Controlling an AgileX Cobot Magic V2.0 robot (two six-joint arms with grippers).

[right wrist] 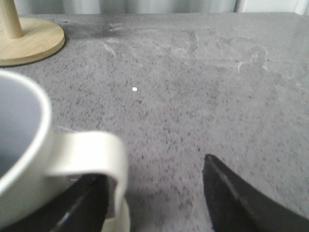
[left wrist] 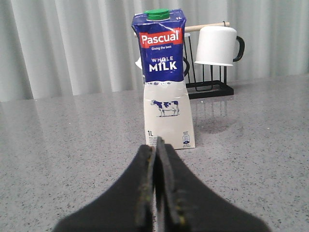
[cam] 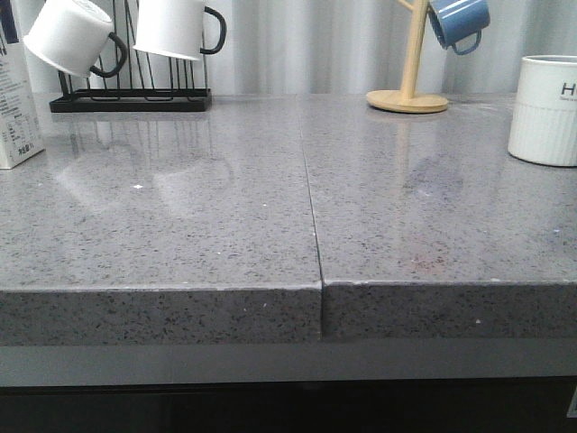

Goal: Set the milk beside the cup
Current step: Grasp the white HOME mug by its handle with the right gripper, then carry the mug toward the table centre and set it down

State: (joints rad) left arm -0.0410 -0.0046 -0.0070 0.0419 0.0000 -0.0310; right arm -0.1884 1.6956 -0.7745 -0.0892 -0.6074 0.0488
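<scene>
The milk carton (cam: pixel 16 99) stands upright at the far left edge of the grey counter. In the left wrist view it (left wrist: pixel 164 77) is blue and white with a cow picture and a green cap. My left gripper (left wrist: pixel 158 145) is shut and empty, a short way in front of the carton's base. The white ribbed cup (cam: pixel 545 108) stands at the far right. In the right wrist view the cup (right wrist: pixel 19 145) is very close. My right gripper (right wrist: pixel 155 166) is open, and the cup's handle (right wrist: pixel 96 150) lies between its fingers, by one finger (right wrist: pixel 82 203). Neither gripper shows in the front view.
A black wire rack (cam: pixel 131 99) holding two white black-handled mugs (cam: pixel 72 34) stands at the back left, just behind the milk. A wooden mug tree (cam: pixel 407 97) with a blue mug (cam: pixel 458 20) stands at the back right, near the cup. A seam (cam: pixel 311 207) runs down the counter's middle.
</scene>
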